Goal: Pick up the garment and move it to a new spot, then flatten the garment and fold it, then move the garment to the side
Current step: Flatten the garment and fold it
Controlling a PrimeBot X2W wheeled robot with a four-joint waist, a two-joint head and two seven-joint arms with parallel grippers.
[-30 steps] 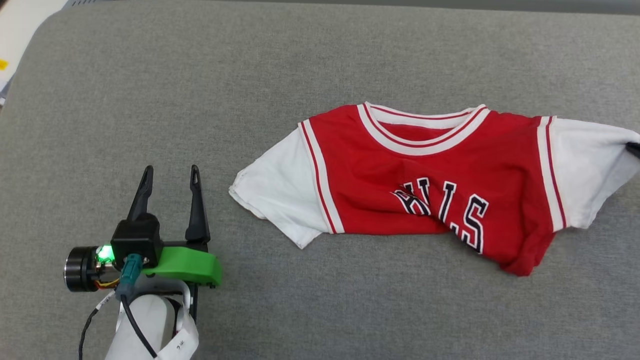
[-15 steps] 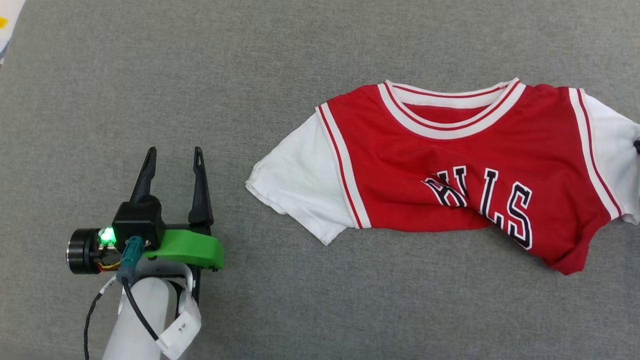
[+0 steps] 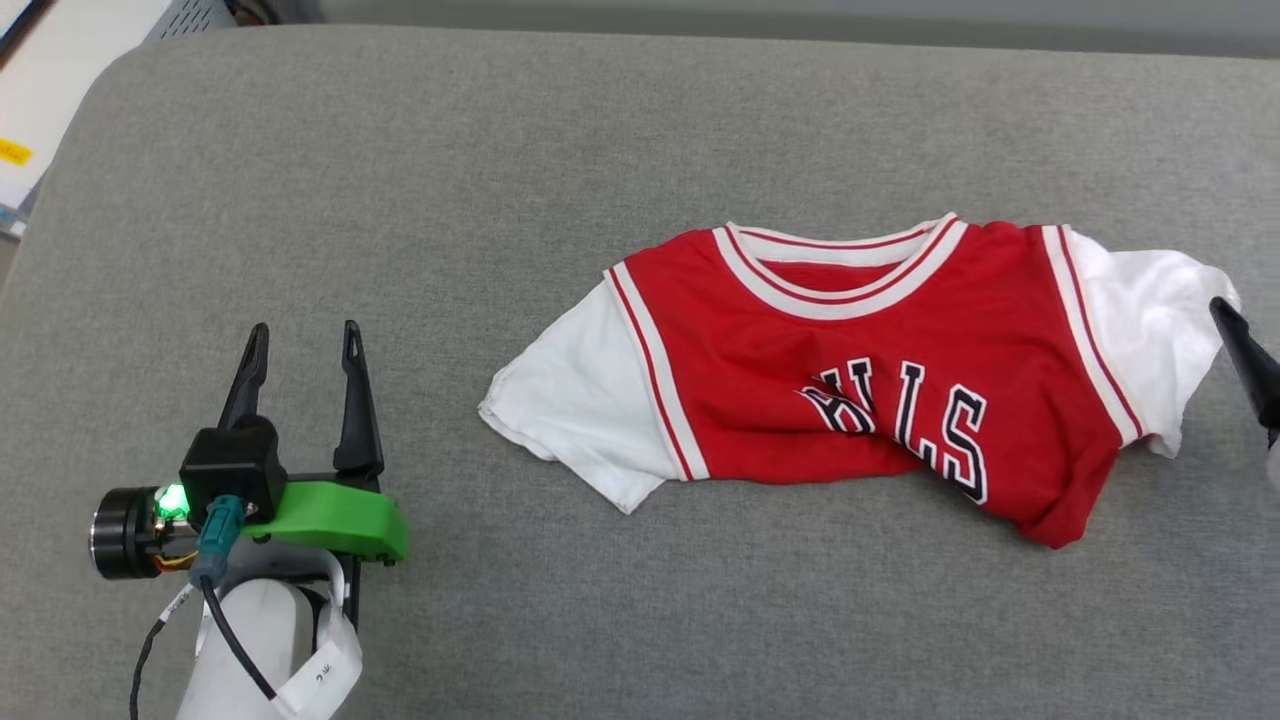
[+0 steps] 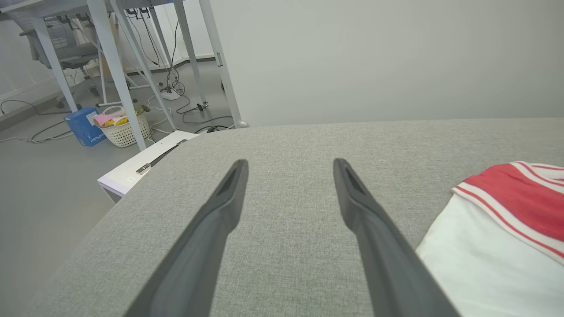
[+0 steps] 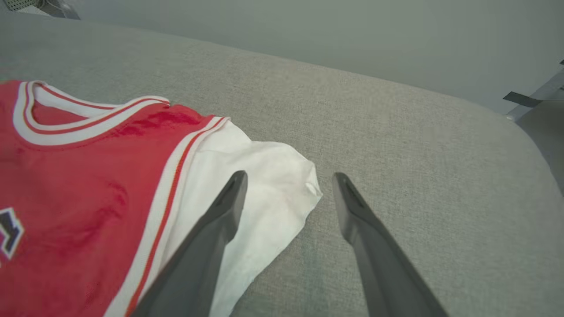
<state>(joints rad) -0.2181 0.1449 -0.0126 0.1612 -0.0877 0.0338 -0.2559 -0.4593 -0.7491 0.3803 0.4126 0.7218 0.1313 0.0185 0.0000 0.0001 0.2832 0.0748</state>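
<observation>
Lying rumpled on the right half of the grey padded surface (image 3: 400,150), the garment (image 3: 850,370) is stretching sleeve to sleeve along the surface's length. Its collar is pointing toward the far edge, and its lower part is bunching up so that the chest lettering is creasing. Its long axis is running straight across from one arm to the other.

The right gripper (image 5: 289,176) is hovering at the right-hand sleeve (image 5: 273,163) with its fingers spread apart and nothing between them. One finger is hanging over the white cloth, the other over bare grey fabric, so the sleeve's outer edge is sitting between them; neither tip is touching. This is clearly the nearer arm.

The left gripper (image 3: 304,330) is waiting toward the near left corner, likewise spread wide and empty, with the left-hand sleeve (image 3: 570,400) off to its right and well apart. Judging from this, flattening is not yet done, and the right arm has already pinched its sleeve and just let it go.
</observation>
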